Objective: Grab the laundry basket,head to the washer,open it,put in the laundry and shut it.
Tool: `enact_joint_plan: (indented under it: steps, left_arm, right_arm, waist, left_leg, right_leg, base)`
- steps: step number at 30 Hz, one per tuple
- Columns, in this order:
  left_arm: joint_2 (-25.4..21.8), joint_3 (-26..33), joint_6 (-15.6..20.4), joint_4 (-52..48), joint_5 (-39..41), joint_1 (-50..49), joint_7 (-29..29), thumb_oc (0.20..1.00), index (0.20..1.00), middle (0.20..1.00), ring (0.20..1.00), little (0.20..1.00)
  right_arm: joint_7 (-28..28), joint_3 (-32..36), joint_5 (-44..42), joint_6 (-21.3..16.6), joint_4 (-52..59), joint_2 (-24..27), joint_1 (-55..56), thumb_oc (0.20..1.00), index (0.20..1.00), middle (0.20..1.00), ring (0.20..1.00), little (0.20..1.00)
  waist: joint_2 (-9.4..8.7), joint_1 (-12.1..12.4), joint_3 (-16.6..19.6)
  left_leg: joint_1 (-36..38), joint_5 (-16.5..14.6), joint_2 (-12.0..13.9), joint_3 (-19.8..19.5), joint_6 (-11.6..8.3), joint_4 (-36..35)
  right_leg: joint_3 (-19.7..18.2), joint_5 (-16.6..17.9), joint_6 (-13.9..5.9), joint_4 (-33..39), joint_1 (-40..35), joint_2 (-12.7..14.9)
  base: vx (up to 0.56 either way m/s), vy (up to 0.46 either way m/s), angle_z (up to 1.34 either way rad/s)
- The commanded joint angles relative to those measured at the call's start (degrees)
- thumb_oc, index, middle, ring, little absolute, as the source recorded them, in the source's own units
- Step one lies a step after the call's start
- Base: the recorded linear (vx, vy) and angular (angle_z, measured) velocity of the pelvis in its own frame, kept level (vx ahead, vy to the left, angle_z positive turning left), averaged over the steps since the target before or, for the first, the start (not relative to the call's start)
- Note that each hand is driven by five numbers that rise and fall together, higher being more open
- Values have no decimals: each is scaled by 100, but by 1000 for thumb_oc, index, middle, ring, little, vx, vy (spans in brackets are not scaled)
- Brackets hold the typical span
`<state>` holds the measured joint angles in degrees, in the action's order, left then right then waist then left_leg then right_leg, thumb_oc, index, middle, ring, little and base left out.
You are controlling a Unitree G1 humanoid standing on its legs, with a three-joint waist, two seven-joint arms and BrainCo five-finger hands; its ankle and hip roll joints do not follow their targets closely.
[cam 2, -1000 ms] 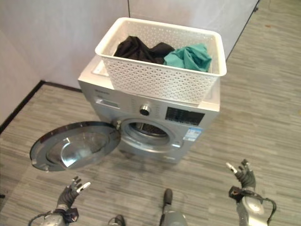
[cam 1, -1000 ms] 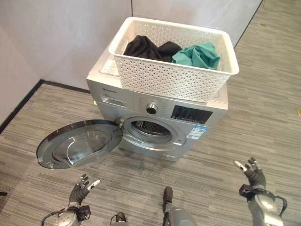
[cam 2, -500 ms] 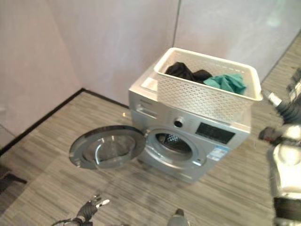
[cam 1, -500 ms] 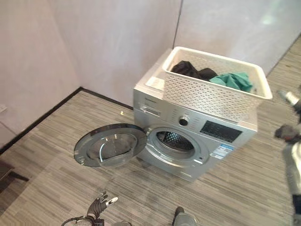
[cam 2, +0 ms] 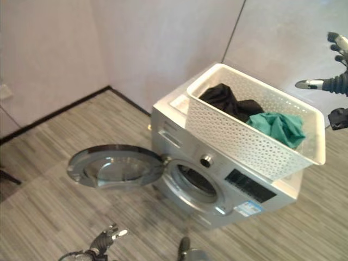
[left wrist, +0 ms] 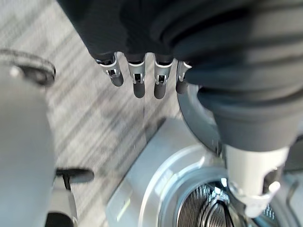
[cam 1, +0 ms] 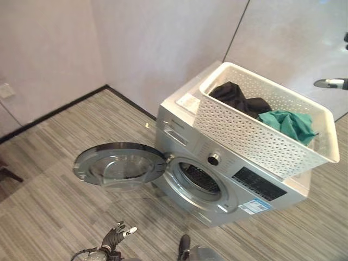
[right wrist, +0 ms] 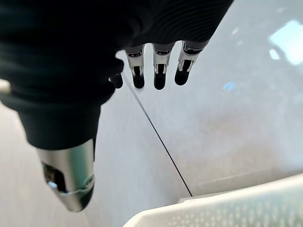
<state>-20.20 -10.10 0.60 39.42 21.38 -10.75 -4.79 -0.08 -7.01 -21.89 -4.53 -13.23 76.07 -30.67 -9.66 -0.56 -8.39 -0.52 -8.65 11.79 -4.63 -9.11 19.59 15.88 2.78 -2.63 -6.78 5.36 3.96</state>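
A white perforated laundry basket (cam 1: 255,130) rests on top of the silver washer (cam 1: 179,128). In it lie black clothes (cam 1: 234,98) and a teal garment (cam 1: 291,122). The washer's round door (cam 1: 119,163) hangs wide open to the left, baring the drum opening (cam 1: 198,182). My right hand (cam 2: 334,81) is raised in the air at the far right, above the basket's right end, fingers straight and empty. Low at the bottom left my left hand (cam 1: 117,235) hovers over the floor, open and empty. The left wrist view looks down at the drum opening (left wrist: 208,203).
The washer stands in a corner of pale walls (cam 1: 163,38) with a dark skirting line (cam 1: 54,111). Grey striped floor (cam 1: 49,196) spreads to the left and in front of the open door.
The whole picture has shifted, so the camera moved. My right hand has risen from beside the basket to above its right end. The left hand stays low.
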Motion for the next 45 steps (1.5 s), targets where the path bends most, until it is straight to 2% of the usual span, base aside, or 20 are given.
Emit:
enact_joint_plan:
  steps: [1,2,3,4,5,7,8,11,13,23,31,38,40,45]
  left_arm:
    - [-542,-130,145,-448,-47,88,-6,1000,1000,1000,1000,1000]
    - [-551,-108,127,-475,0,134,2,1000,1000,1000,1000,1000]
    - [-554,-74,132,-480,31,148,-3,1000,1000,1000,1000,1000]
    - [-599,-107,130,-556,20,156,-30,1000,1000,1000,1000,1000]
    - [-604,-39,105,-598,-3,37,-90,1000,1000,1000,1000,1000]
    - [-608,-125,113,-508,-28,83,-123,1000,1000,1000,1000,1000]
    - [-631,-204,98,-535,-93,81,-173,1000,1000,1000,1000,1000]
    - [-676,-243,93,-622,-137,9,-247,1000,1000,1000,1000,1000]
    - [-794,-224,95,-636,-107,-51,-302,1000,1000,1000,1000,1000]
    - [-718,-65,159,-570,307,-100,-250,1000,1000,1000,1000,1000]
    - [-675,-117,204,-714,618,-2,-177,1000,1000,1000,1000,1000]
    - [-698,-143,190,-545,694,186,-38,1000,1000,1000,1000,1000]
    - [-685,-194,146,-212,574,307,25,1000,1000,1000,1000,1000]
    - [-782,-249,145,-230,527,512,143,1000,1000,1000,1000,1000]
  right_arm:
    - [122,-795,-285,-146,47,289,-1175,1000,1000,1000,1000,1000]
    - [166,-1104,-294,-105,76,366,-1410,1000,1000,1000,1000,1000]
    - [203,-1219,-305,-97,164,381,-1474,1000,1000,1000,1000,1000]
    - [180,-1256,-217,-98,261,356,-1452,1000,1000,1000,1000,1000]
    - [417,-1250,-91,7,509,265,-1252,1000,1000,1000,1000,1000]
    - [445,-1121,-115,-32,547,215,-1023,1000,1000,1000,1000,1000]
    - [550,-1094,-64,14,638,165,-825,1000,1000,1000,1000,1000]
    - [656,-1166,-6,61,621,131,-696,1000,1000,1000,1000,1000]
    - [850,-1517,192,189,490,170,-806,1000,1000,1000,1000,1000]
    - [1000,-2622,539,262,-234,50,-1669,1000,1000,1000,1000,1000]
    - [995,-3140,755,336,-508,75,-2153,1000,1000,1000,1000,1000]
    - [910,-3901,1076,527,-1090,-260,-3079,1000,1000,1000,1000,1000]
    - [938,-4245,1267,636,-1223,-501,-3492,1000,1000,1000,1000,1000]
    - [1018,-4633,1610,809,-2065,-968,-3673,1000,1000,1000,1000,1000]
  waist:
    - [-491,273,-141]
    - [-587,260,-159]
    - [-624,288,-149]
    - [-597,357,-175]
    - [-531,425,-105]
    - [-540,404,-78]
    - [-542,438,-77]
    - [-521,471,-88]
    - [-520,539,-163]
    - [-499,606,-333]
    - [-548,669,-622]
    - [-605,832,-825]
    - [-637,897,-897]
    - [-634,1077,-1162]
  left_leg:
    - [-374,361,-94,110,330,1425]
    - [-453,274,192,292,388,913]
    - [-499,228,296,448,448,439]
    - [-639,341,427,504,439,16]
    - [-311,272,354,482,390,-526]
    - [-223,287,319,548,319,-684]
    - [-206,250,200,590,298,-715]
    - [-141,215,116,637,304,-773]
    - [-109,162,26,723,324,-789]
    - [9,199,-84,901,400,-1107]
    - [-161,370,-87,772,384,-1280]
    - [-513,585,-60,569,344,-1445]
    - [-657,653,-38,499,327,-1486]
    - [-1034,780,-16,294,277,-1477]
  right_leg:
    - [-341,49,-452,296,-140,282]
    - [-327,-33,-474,310,-193,296]
    - [-328,-93,-502,338,-256,327]
    - [-297,-146,-487,300,-275,356]
    - [-430,-218,-543,146,-297,330]
    - [-409,-224,-595,93,-315,392]
    - [-422,-188,-631,90,-346,486]
    - [-435,-131,-671,139,-386,577]
    - [-468,-37,-724,193,-358,673]
    - [-510,260,-856,430,-228,827]
    - [-338,286,-872,412,-100,871]
    - [-80,385,-887,546,53,878]
    - [17,406,-877,591,99,866]
    - [181,448,-870,658,245,837]
  base:
    - [-8,-118,-59]
    - [62,-2,-41]
    - [84,58,5]
    - [197,167,21]
    - [163,148,8]
    - [162,132,-31]
    - [140,174,-27]
    - [45,99,10]
    - [-8,121,5]
    - [-31,35,-11]
    - [-29,-14,3]
    - [-35,-32,22]
    - [-28,-26,4]
    - [-48,-46,17]
